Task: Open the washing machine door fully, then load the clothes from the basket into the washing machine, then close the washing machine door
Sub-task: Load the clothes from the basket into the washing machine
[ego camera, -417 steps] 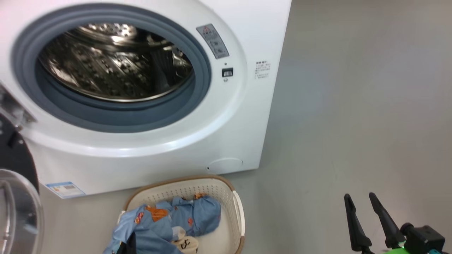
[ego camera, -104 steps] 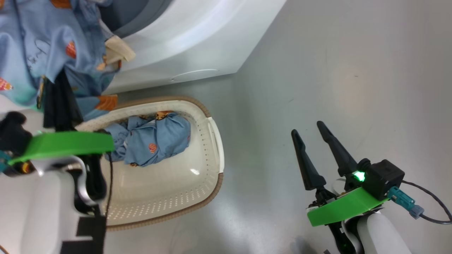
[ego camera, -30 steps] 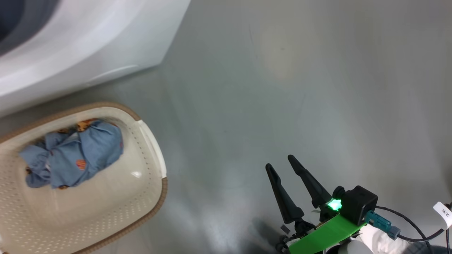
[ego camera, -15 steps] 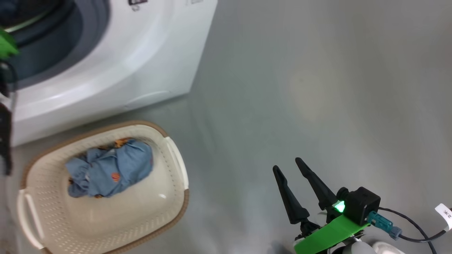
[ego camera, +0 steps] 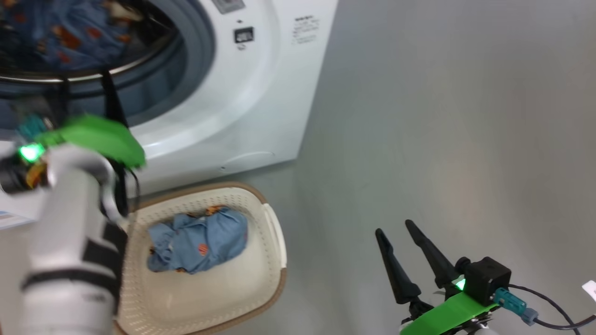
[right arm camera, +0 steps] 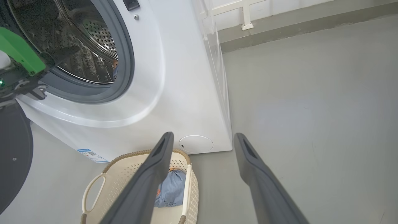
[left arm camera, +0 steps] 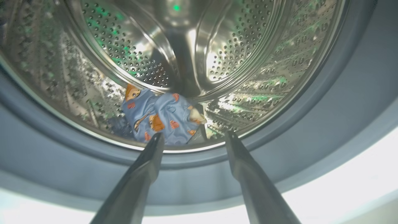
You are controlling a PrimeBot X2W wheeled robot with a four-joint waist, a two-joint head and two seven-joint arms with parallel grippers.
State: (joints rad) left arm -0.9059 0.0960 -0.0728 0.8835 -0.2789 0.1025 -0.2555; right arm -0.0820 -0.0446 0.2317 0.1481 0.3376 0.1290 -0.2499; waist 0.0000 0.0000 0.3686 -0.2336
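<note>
A light blue printed garment (ego camera: 56, 37) lies inside the white front-loading washing machine (ego camera: 265, 102); a second blue bundle (ego camera: 200, 239) sits in the cream perforated plastic basket (ego camera: 274, 232).

Right pincer (ego camera: 393, 226): 2 long tapered black fingers (ego camera: 396, 274), bright green bracket (ego camera: 447, 311), black camera block (ego camera: 486, 274) with green light (ego camera: 461, 284), teal plug (ego camera: 510, 302), black cable (ego camera: 558, 321). Left forearm (ego camera: 70, 260): white, black bands.

Smooth grey floor (ego camera: 442, 116), faintly glossy, with pale reflections. The washing machine (ego camera: 260, 107) stands directly on it, and its right front corner meets the floor. The basket (ego camera: 219, 288) rests on the floor just in front of the machine's lower front, below the round cover (ego camera: 247, 160). In the right wrist view, a darker strip (right arm camera: 295, 29) borders the floor's far edge.
</note>
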